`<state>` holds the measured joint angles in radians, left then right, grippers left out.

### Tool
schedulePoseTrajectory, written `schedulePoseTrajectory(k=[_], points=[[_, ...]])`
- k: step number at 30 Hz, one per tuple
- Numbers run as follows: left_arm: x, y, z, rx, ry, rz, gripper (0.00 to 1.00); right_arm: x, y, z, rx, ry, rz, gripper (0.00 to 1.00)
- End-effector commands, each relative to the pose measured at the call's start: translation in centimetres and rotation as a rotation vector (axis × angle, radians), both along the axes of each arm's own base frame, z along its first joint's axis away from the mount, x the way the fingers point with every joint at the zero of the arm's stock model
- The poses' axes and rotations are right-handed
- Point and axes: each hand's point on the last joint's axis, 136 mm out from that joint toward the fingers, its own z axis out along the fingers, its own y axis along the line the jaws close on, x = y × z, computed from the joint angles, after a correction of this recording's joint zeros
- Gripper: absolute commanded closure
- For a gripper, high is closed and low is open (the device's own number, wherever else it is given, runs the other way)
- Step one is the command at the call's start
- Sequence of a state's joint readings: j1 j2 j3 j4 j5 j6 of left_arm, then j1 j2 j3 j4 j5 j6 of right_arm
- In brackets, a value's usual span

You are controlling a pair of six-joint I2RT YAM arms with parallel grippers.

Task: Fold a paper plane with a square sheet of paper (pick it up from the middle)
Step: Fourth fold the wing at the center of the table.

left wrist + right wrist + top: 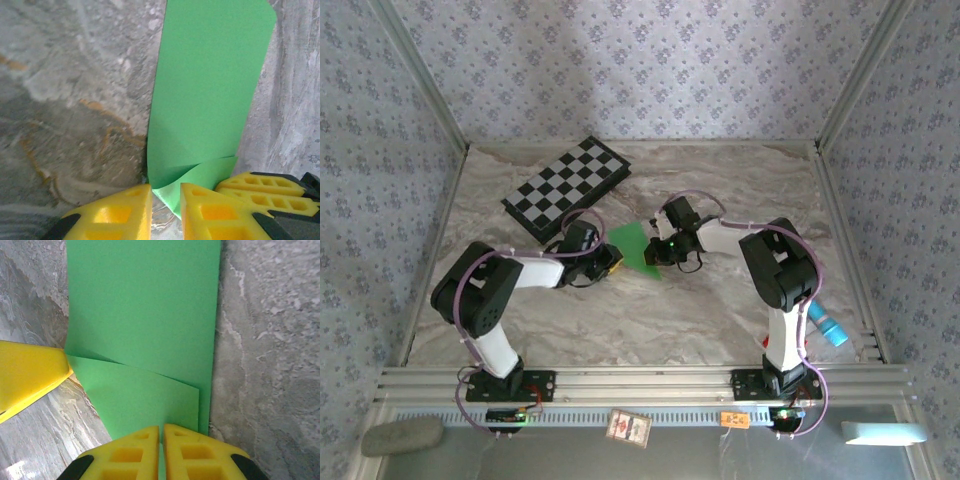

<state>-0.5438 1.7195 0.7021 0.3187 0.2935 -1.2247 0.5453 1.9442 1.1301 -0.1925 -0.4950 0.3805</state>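
The bright-green sheet of paper [632, 245] lies folded on the marbled table between my two grippers. In the left wrist view the paper [210, 75] is a long strip with one corner flap curled up. That flap's tip reaches into the gap of my left gripper [165, 189], whose yellow fingers stand a little apart without clamping it. In the right wrist view my right gripper [161, 429] is nearly shut at the near edge of the paper [145, 305], where a lifted layer overlaps the flat one. Seen from above, the left gripper [610, 262] and right gripper [663, 252] sit at opposite sides of the sheet.
A black-and-white checkered board [565, 187] lies at the back left, close behind the left arm. A blue object [828, 325] rests by the right wall near the right arm's base. Wallpapered walls enclose the table.
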Motion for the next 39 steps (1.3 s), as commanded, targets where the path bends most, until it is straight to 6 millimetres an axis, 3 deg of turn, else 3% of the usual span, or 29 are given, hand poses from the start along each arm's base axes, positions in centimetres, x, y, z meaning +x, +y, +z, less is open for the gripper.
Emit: schedulePoseTrajectory(k=[1,12,25,29,32,39], points=[[0.9,-0.9,1.0,-0.031,-0.026,-0.019,0.79,-1.0,-0.9,-1.8,-0.036,0.060,-0.020,0.87],[1.3,-2.1,2.5,-0.048,-0.084,-0.098,0.80,-1.3,-1.2,-2.3,-0.043,0.072,-0.019,0.88],[1.8,-2.7,1.3,-0.043,-0.062,-0.129,0.81,-1.0,-1.5,-2.2,-0.032,0.050,-0.004,0.89],[1.9,-2.5,1.3,-0.040,-0.059,-0.120,0.85,-0.5,-1.2,-1.1,-0.002,0.014,0.003,0.86],[2.0,-2.2,1.4,-0.038,-0.056,-0.099,0.89,0.3,-1.0,1.0,0.030,-0.054,0.014,0.82],[2.4,-1.2,2.3,-0.021,-0.038,-0.030,0.92,2.2,-2.4,5.8,-0.045,-0.374,0.027,0.60]])
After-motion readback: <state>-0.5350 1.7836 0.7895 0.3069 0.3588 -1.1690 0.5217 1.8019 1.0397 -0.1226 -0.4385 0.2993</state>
